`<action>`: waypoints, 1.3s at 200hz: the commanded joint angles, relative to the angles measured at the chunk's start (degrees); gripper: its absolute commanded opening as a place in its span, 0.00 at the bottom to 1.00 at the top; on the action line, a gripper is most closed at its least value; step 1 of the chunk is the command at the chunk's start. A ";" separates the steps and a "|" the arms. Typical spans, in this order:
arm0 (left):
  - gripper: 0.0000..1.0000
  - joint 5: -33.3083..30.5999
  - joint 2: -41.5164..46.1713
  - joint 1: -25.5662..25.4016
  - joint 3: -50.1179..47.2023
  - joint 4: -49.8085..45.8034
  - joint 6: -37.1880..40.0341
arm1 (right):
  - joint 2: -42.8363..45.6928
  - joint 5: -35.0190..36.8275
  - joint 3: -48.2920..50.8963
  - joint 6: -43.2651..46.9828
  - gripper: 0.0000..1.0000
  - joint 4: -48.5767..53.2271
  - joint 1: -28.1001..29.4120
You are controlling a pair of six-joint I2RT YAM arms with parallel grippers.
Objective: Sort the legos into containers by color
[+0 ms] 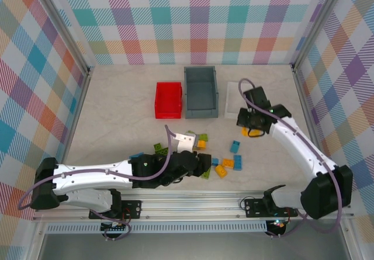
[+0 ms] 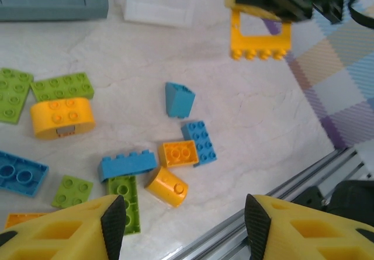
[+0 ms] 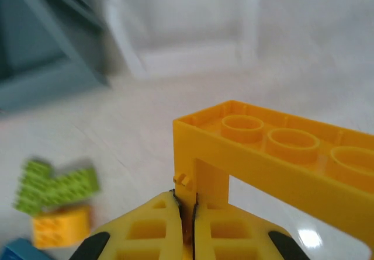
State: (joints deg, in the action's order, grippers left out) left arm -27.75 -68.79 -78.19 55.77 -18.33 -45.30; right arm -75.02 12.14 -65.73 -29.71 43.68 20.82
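Right wrist view — catches the right end effector (image 3: 186,208) pinching one leg of the orange frame piece (image 3: 274,149), studs down. Left wrist view — finds the left end effector (image 2: 184,225) spread, nothing between, over loose legos (image 2: 178,155) on the surface (image 2: 263,125). Top external lines up red bin (image 1: 168,100), grey bin (image 1: 201,92) and white tray (image 1: 232,96) in a row, and puts the frame just in front of the tray.

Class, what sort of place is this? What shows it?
Probably a robot test cell: plaid backdrop walls, left arm and right arm bolted to a metal rail, legos near a grey bin.
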 commanded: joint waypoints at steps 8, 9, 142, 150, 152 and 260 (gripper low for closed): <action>0.59 -0.26 1.13 3.87 3.48 -1.05 2.71 | -10.03 -8.32 -8.04 4.87 0.01 -9.33 -4.96; 0.59 -0.18 1.08 3.99 3.61 -0.94 2.78 | -10.40 -8.74 -8.33 4.78 0.01 -9.33 -5.15; 0.60 6.64 -8.01 10.93 12.03 4.96 7.73 | -44.22 -21.45 -33.73 10.03 0.00 -7.12 -12.20; 0.60 6.52 -7.73 10.91 11.59 5.06 7.60 | -45.02 -21.07 -34.05 10.12 0.00 -6.77 -12.26; 0.60 6.51 -7.62 10.88 11.52 4.99 7.60 | -45.19 -20.92 -34.14 10.12 0.00 -6.64 -12.26; 0.60 3.64 -5.92 11.04 12.25 -1.36 6.54 | -44.45 -16.86 -37.97 11.12 0.31 -1.52 -12.04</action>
State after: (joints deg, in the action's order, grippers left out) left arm -22.11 -76.71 -67.57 67.53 -16.23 -38.13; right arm -123.07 -5.65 -100.92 -19.18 39.31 8.60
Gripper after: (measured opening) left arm 0.598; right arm 0.302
